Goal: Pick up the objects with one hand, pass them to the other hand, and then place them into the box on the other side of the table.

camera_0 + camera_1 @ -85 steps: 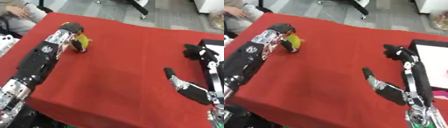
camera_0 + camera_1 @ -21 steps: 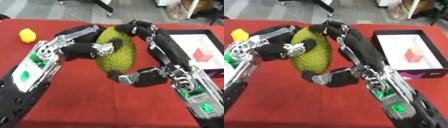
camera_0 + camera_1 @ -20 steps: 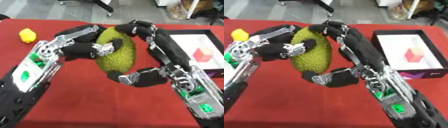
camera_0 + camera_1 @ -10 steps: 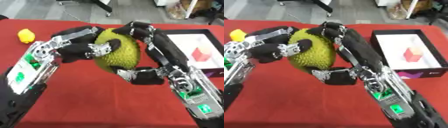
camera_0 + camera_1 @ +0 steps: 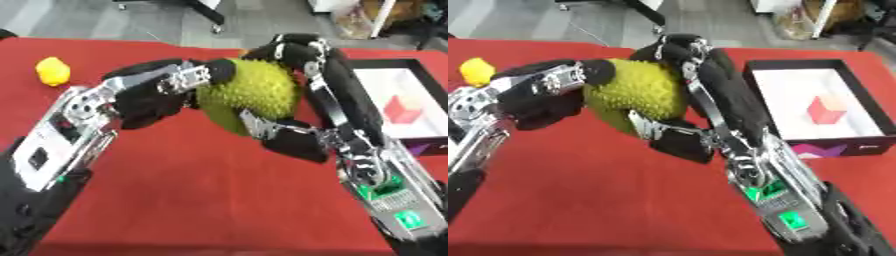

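A red surface (image 5: 192,200) fills most of the view. A small yellow thing (image 5: 52,71) lies on it at the far left. On the right side sits a box (image 5: 756,85) with dark walls and a white floor. A red block (image 5: 827,110) lies inside the box, near its middle. The box's front wall has a bit of purple on it. Past the far edge of the surface there is grey floor (image 5: 105,20).
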`<state>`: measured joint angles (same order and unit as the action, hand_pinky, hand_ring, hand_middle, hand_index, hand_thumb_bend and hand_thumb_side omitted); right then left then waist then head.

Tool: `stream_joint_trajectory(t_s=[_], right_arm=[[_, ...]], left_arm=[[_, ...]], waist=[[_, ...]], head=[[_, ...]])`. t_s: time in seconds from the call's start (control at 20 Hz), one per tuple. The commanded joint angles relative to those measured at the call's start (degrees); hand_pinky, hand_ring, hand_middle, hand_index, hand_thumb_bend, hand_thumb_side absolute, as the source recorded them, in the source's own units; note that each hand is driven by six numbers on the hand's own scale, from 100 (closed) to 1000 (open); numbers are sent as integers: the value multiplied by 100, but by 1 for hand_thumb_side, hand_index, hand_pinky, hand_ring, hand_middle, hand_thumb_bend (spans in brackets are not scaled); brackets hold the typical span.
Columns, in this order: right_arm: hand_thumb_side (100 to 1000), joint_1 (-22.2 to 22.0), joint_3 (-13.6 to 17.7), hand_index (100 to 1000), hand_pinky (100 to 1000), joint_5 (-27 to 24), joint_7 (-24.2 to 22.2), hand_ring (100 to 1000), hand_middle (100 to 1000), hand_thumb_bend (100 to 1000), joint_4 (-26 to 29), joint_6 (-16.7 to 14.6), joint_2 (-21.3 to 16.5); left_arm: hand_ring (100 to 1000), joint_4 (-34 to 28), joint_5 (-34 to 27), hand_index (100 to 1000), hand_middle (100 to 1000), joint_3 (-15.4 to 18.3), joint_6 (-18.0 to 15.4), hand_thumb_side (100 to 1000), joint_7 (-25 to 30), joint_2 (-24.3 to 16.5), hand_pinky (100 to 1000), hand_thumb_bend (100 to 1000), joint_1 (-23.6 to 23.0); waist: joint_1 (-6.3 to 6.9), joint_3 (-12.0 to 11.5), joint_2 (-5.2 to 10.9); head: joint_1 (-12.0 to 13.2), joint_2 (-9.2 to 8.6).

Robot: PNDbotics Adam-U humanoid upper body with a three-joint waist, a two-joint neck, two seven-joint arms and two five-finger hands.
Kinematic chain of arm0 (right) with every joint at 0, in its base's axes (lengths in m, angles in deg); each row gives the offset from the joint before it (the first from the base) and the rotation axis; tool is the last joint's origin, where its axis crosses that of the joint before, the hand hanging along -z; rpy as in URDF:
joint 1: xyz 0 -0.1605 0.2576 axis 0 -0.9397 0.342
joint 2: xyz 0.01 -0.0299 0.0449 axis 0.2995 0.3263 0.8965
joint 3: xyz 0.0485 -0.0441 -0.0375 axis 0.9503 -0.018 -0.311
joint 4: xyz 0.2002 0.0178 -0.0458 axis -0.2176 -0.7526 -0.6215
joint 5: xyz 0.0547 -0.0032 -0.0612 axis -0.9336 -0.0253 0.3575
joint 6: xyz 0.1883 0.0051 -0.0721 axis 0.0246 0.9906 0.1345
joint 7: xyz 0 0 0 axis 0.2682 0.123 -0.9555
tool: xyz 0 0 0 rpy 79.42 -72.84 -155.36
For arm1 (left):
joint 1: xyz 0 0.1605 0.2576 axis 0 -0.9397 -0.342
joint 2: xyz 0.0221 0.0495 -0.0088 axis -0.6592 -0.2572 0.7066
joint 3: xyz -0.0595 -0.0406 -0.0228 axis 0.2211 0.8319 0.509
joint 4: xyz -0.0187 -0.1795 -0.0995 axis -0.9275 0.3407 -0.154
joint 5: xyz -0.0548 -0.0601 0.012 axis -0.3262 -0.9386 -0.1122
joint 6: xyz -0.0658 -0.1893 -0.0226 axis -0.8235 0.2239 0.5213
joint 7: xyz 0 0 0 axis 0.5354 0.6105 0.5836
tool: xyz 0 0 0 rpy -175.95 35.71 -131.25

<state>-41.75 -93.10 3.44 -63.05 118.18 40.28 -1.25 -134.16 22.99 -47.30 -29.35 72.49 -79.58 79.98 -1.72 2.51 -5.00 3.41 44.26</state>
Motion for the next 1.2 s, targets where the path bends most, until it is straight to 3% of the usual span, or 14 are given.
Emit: stream_joint_trajectory(t_s=[0.05,0.45,0.75,1.0,1.2], right_arm=[[100,97,165,212,338,85,104,329,240,100,18,84,-144],[100,185,591,201,346,85,352,335,244,100,18,367,-519],[100,202,1102,198,332,-267,822,327,237,100,-152,955,-964],[100,376,1421,200,309,-1310,1602,317,227,100,-1373,1552,-1364],[100,732,1617,207,304,-2374,2366,318,227,140,-2966,1574,-1557]], left_arm=[[652,158,206,745,639,132,-113,911,-114,-35,720,362,16],[665,731,515,750,656,609,-418,966,-838,34,724,329,-168],[653,964,393,734,643,1077,-628,963,-1552,12,717,285,-487],[649,912,277,728,638,1472,-967,954,-1967,52,716,246,-894],[647,758,245,726,635,1716,-1176,945,-2162,104,716,243,-1187]], waist=[[7,18,54],[2,25,60],[5,0,39],[30,-83,26],[89,-202,21]], head=[[-32,-15],[-130,-15],[-462,-15],[-962,-15],[-1300,-15]])
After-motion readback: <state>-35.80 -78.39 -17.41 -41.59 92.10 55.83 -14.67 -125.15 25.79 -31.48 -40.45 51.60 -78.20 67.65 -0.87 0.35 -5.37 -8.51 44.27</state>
